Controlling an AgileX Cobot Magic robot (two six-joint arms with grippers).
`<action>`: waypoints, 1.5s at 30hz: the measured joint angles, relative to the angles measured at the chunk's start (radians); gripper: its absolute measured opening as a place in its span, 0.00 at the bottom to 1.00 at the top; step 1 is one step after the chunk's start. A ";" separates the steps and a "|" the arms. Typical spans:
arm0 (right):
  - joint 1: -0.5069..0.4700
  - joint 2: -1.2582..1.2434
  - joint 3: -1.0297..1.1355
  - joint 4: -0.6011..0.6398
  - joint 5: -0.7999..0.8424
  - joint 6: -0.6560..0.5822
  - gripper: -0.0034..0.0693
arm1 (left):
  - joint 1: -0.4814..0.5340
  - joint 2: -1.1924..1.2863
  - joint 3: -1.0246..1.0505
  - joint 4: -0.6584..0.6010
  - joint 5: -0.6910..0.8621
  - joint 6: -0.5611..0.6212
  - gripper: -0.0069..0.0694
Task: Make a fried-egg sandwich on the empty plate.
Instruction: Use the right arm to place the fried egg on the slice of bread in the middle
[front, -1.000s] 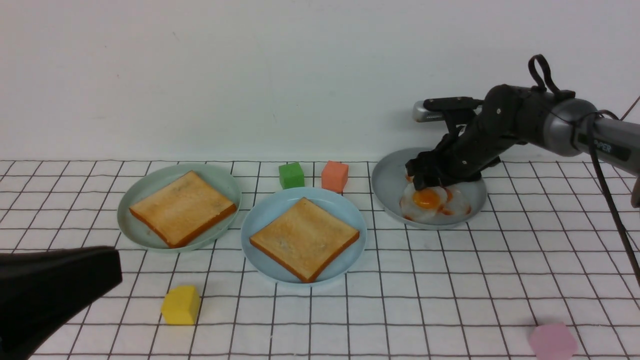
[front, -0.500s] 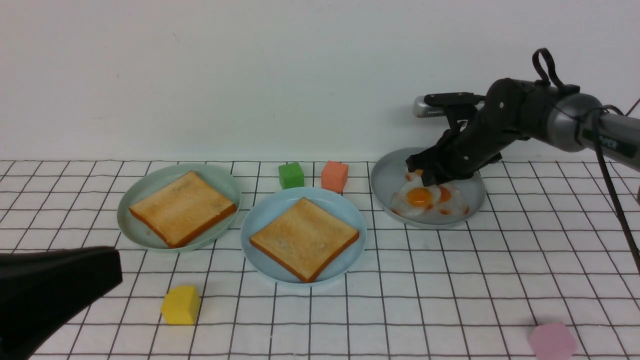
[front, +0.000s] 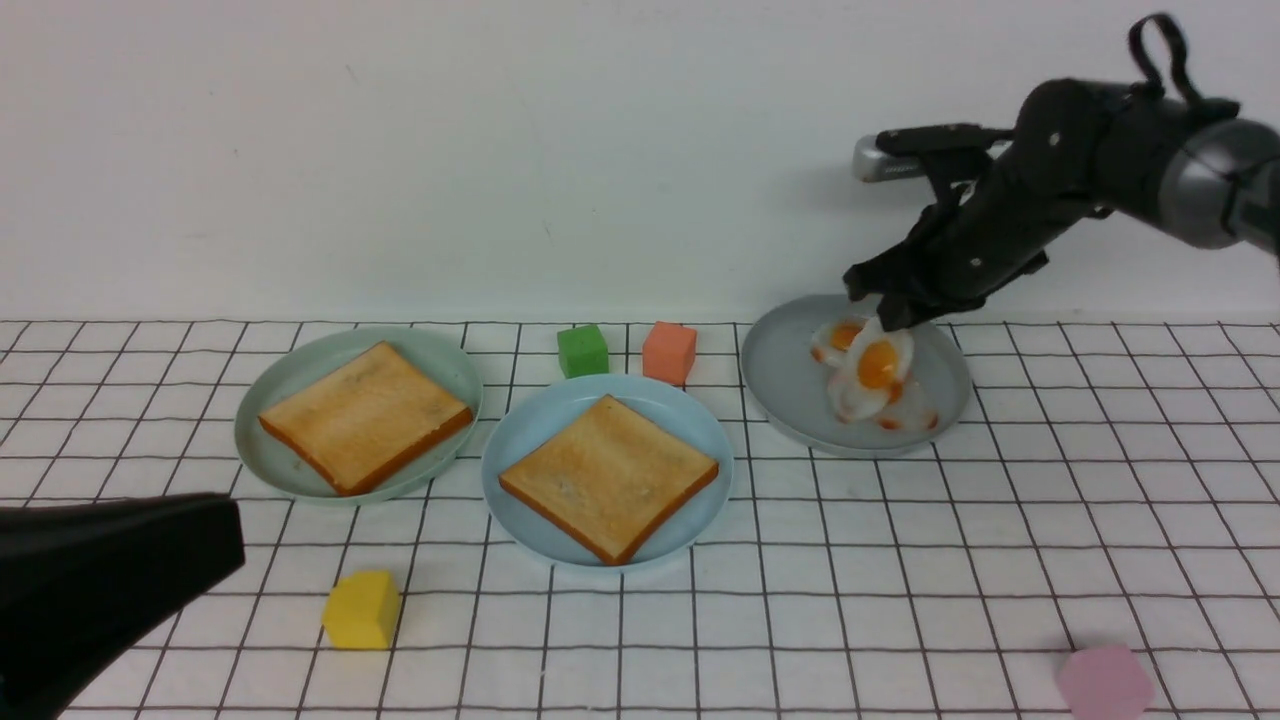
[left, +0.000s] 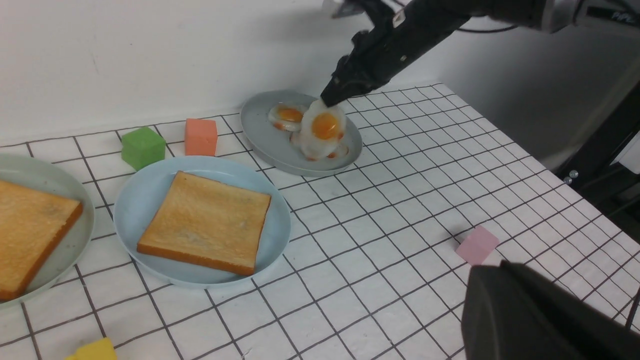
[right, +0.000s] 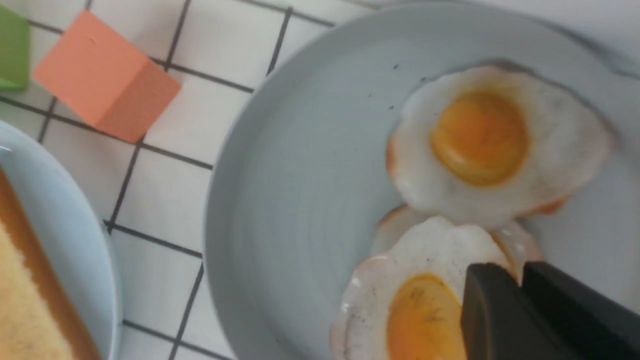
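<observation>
Your right claw (front: 880, 312): pinching one egg (front: 878, 366) above the grey plate (front: 795, 405), far right. Your left claw: closed. Blue plate (front: 520, 520), centre: one toast (front: 610, 478) laid. Outstanding: egg onto it, then, presumably, top toast (front: 366, 418) from the left.

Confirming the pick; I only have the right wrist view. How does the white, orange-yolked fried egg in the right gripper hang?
Observer: Front view: tilted, drooping from the right gripper; can't tell if the fried egg's lower edge clears the round grey plate.

Operator: Is the whole top of the golden-brown toast on the round light-blue plate bare?

Observer: Yes, the toast on the light-blue plate shows nothing on it.

Operator: Second slice?

Observer: Golden-brown slice, on the round mint-green plate.
</observation>
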 joint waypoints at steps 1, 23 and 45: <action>-0.005 -0.012 0.000 0.005 0.009 -0.004 0.15 | 0.000 0.000 0.000 0.000 0.000 0.000 0.07; 0.188 -0.104 0.052 0.629 0.211 -0.311 0.14 | 0.000 0.000 0.000 0.072 0.000 0.000 0.07; 0.222 0.107 0.053 0.689 -0.089 -0.311 0.15 | 0.000 0.000 0.000 0.072 0.001 0.000 0.07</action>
